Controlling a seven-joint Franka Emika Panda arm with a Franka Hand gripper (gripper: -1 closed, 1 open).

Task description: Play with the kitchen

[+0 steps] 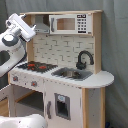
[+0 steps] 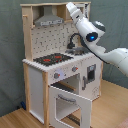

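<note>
The kitchen (image 2: 60,65) stands mid-frame, oven door (image 2: 70,102) hanging open at 6 o'clock. The gripper (image 1: 22,26) hovers near the hood (image 2: 49,20) at 12; I cannot tell its finger state. Swinging lower could probably knock that 1 open door.

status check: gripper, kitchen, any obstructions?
Gripper up by the grey hood, fingers not readable. Kitchen upright, oven door hanging open. Nothing blocking the hob.

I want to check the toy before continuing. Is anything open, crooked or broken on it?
Only the oven door stands out: in the second exterior view it hangs open under the hob. Nothing looks crooked, spilled or broken on the kitchen.
</note>
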